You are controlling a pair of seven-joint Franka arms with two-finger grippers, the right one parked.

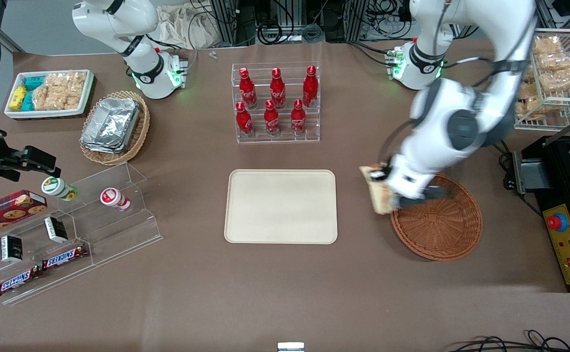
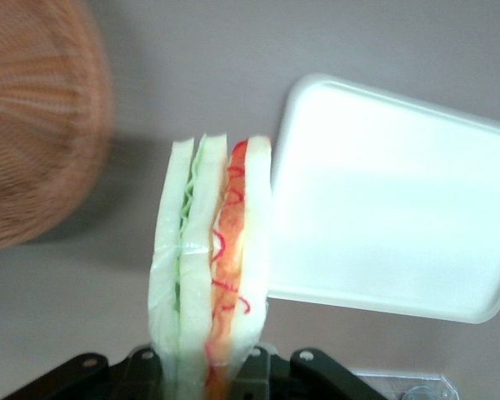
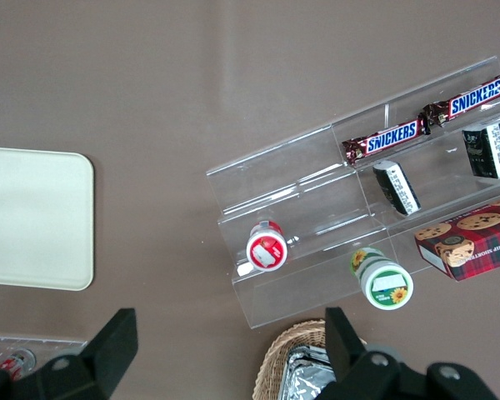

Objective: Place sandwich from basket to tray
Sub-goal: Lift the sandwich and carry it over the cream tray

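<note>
Sandwich [image 2: 208,267] clamped upright in hand [image 2: 202,371], lifted between basket [image 1: 441,230] rim and tray [image 1: 281,206], above table [image 1: 285,293].

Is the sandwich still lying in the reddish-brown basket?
No, the gripper holds the sandwich lifted at the basket's edge nearest the tray, with nothing left in the basket.

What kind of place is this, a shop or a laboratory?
Probably a robot lab set up as a mock snack shop: cola bottles on a clear rack, Snickers bars on a display, cables along the table edge. The hand, shut on a sandwich, hangs between basket and tray.
</note>
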